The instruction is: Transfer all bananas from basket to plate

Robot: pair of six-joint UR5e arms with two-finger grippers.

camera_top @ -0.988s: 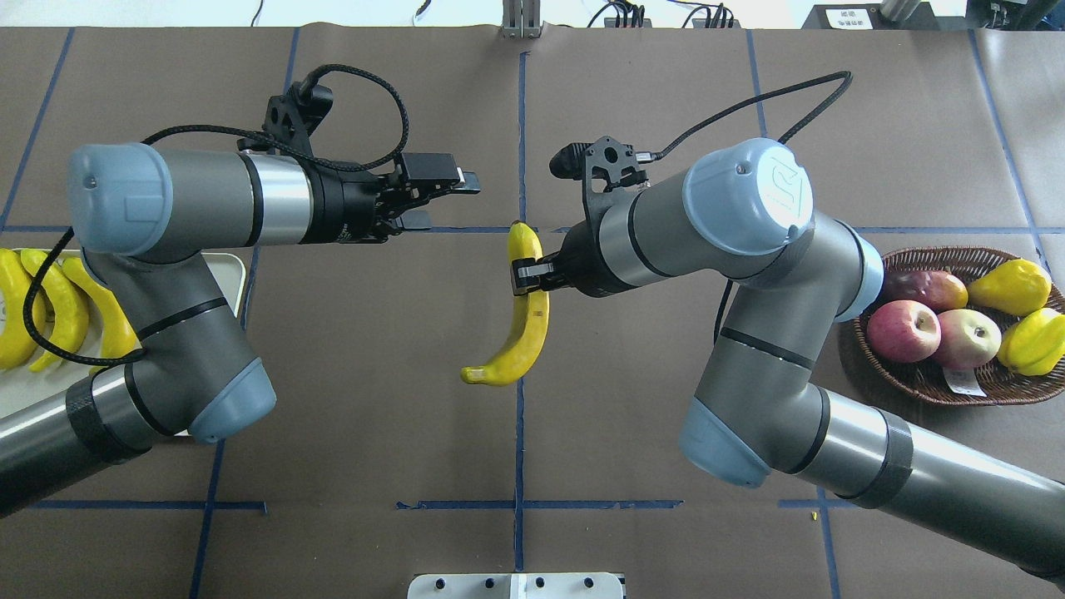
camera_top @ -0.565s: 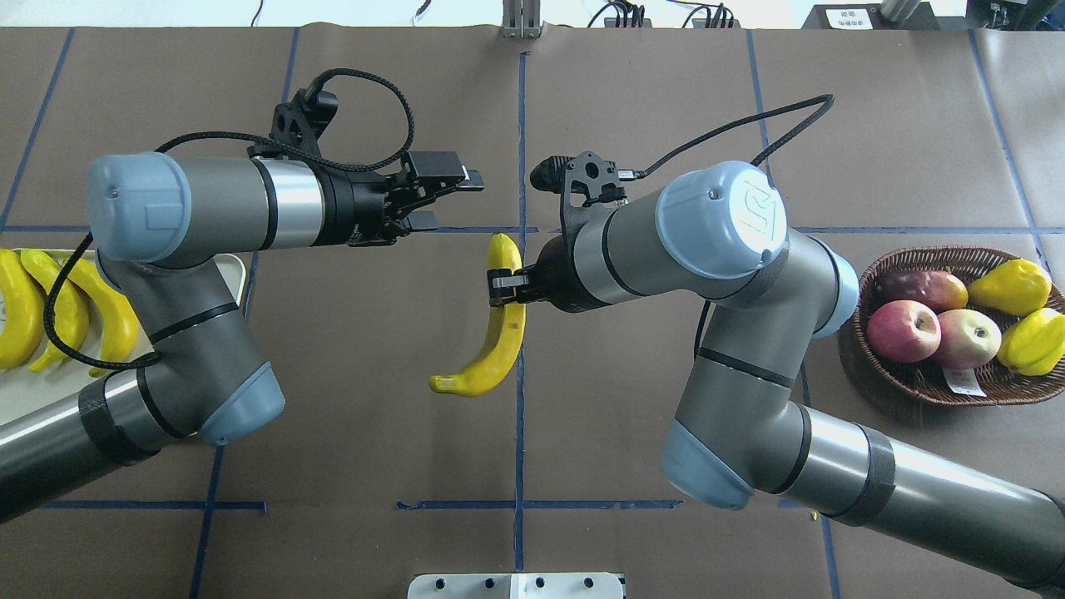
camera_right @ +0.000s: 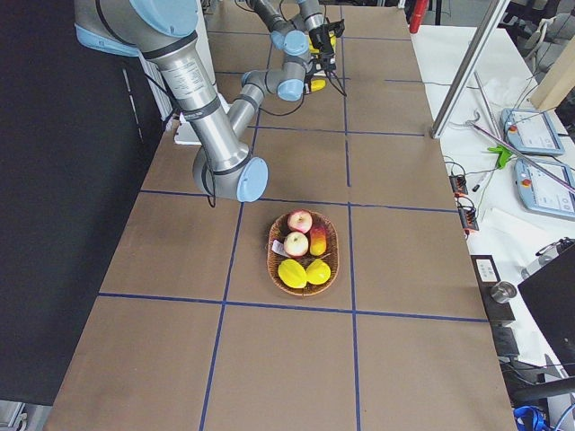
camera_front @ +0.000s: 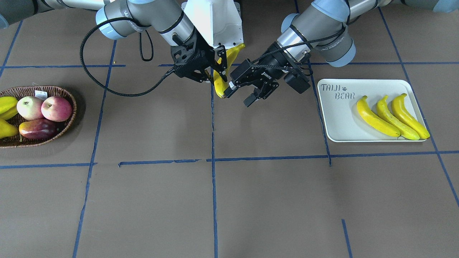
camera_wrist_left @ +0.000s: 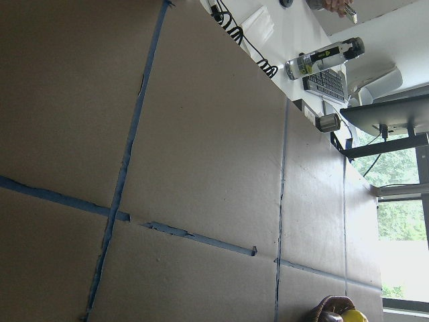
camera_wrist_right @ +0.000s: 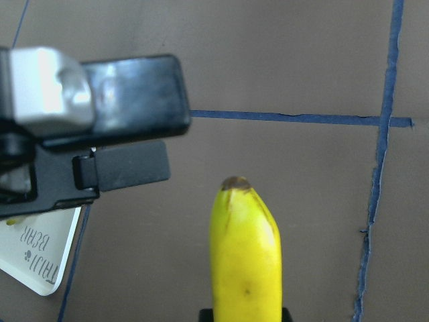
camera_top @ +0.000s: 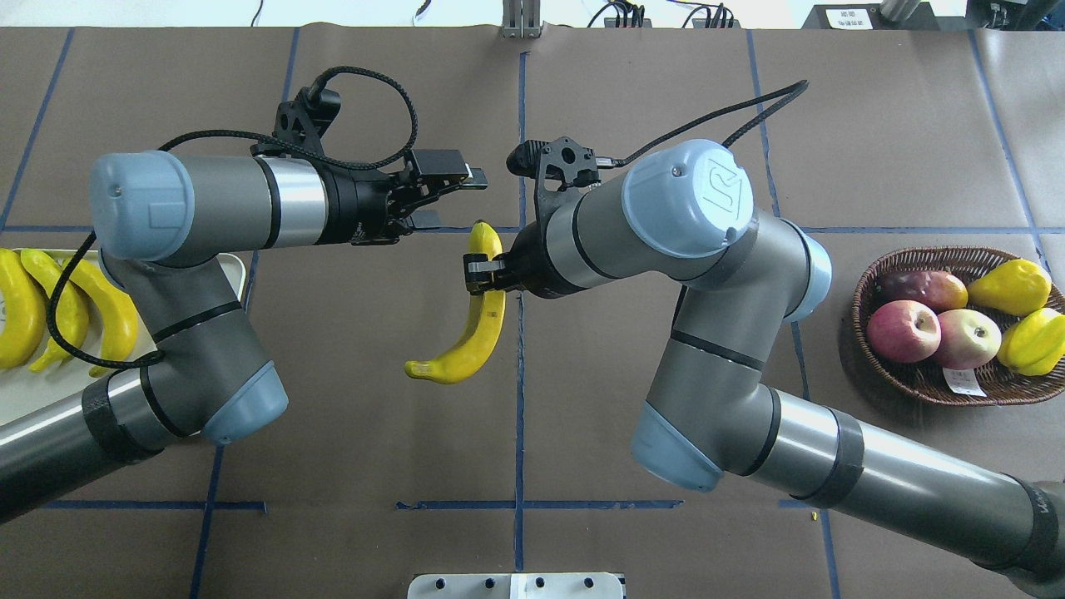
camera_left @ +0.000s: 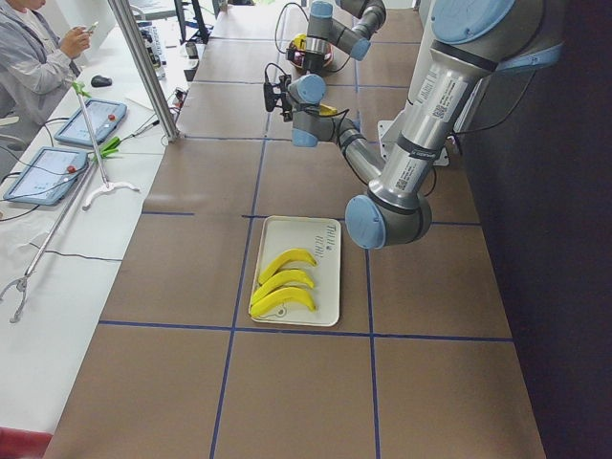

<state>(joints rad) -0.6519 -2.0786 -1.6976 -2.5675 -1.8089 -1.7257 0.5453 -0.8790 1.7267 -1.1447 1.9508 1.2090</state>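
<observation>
Hanging in the air over the middle of the table, the last banana (camera_top: 473, 333) is clamped in the right gripper (camera_top: 478, 274), whose jaws are closed across it near its upper end, so the longer curved stretch sticks out free towards the robot. The skin looks glossy and the fruit light and fairly stiff, so it will probably carry easily but could slip or swivel in a narrow pinch. A second hold would sit best across the thick free body just beside the closed jaws, not on the tapering brown tip. The left gripper (camera_top: 449, 200) hangs just beside that tip with its fingers spread wide and nothing between them. Three other bananas (camera_front: 389, 116) lie side by side on the plate (camera_front: 337, 123), well apart on the robot's left, and grey lettering (camera_front: 337, 91) there reads "TAIJI BEAR". The basket (camera_top: 932, 387) on the far right holds only apples (camera_top: 903, 329), a red-and-yellow mango and yellow-green fruit (camera_top: 1011, 285). A white label (camera_top: 961, 380) there is too small to read.
</observation>
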